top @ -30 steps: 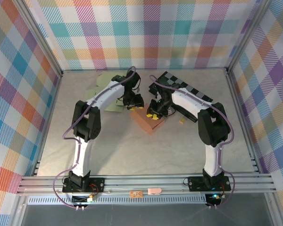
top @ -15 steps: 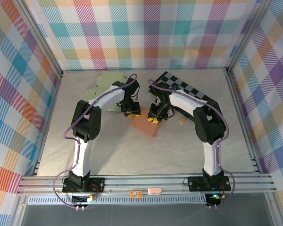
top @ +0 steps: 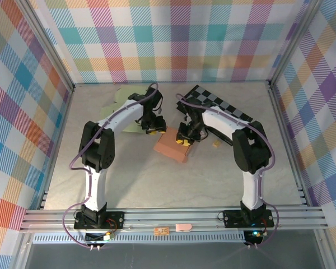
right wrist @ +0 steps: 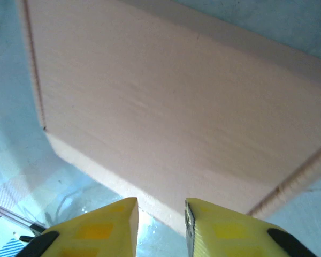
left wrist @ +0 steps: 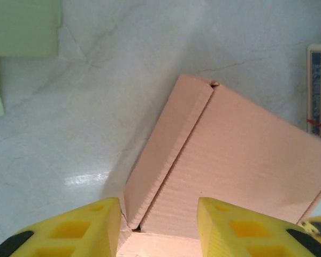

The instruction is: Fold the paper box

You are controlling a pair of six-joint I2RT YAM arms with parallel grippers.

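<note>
The pink paper box (top: 171, 147) lies flat on the table's middle, its lid side up. My left gripper (top: 154, 130) sits at its far left corner. In the left wrist view this gripper (left wrist: 159, 231) is open, and the end of a folded side wall of the box (left wrist: 166, 139) reaches into the gap without being clamped. My right gripper (top: 183, 140) hovers over the box's far right edge. In the right wrist view its yellow fingertips (right wrist: 161, 227) stand a narrow gap apart, open, just short of the box's edge (right wrist: 166, 123), with nothing between them.
Pale green paper sheets (top: 123, 109) lie at the back left, also seen in the left wrist view (left wrist: 21, 27). A black-and-white checkerboard (top: 227, 107) lies at the back right. A small tan scrap (top: 216, 144) rests right of the box. Plaid walls enclose the table.
The box, tilted between both grippers a second ago, now lies flat. Both grippers' jaws have widened a little, and the left gripper has drawn back toward the far left.
</note>
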